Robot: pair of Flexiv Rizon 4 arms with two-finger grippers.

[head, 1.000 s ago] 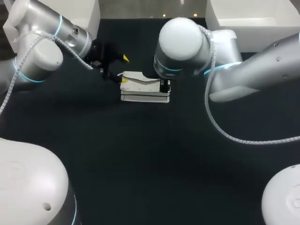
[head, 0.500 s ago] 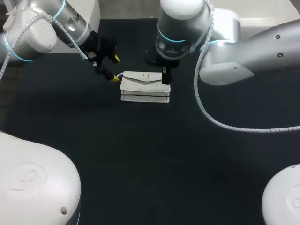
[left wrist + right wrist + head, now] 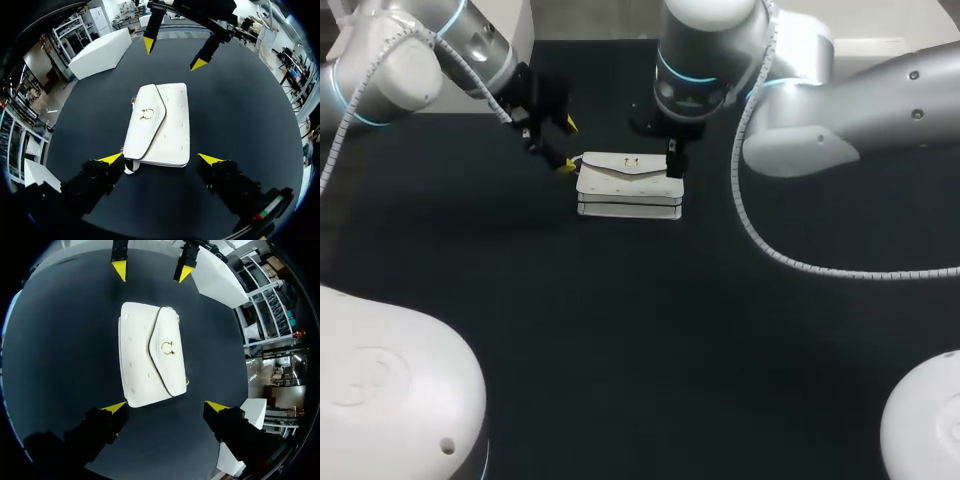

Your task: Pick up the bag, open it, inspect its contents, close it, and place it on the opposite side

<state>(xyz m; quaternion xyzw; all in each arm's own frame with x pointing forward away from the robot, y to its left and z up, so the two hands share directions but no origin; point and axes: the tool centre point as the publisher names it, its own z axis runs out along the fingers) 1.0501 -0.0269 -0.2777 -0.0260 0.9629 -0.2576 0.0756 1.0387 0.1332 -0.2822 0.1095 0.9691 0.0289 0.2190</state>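
Observation:
The white bag (image 3: 628,186) lies flat on the black table with its flap down and a gold clasp (image 3: 147,113) on top. My left gripper (image 3: 566,146) hovers open at the bag's left end; in the left wrist view its yellow tips straddle that end without touching, gripper (image 3: 160,159). My right gripper (image 3: 672,163) hangs open over the bag's right end, largely hidden by its arm in the head view. In the right wrist view the bag (image 3: 150,352) lies ahead of the right gripper (image 3: 166,406), with the left gripper (image 3: 151,271) beyond it.
A white box (image 3: 523,24) stands at the table's back left and another (image 3: 865,40) at the back right. The black tabletop (image 3: 650,330) stretches wide in front of the bag.
Both grippers have barely moved from the bag's ends. The bag's flap now lies flat.

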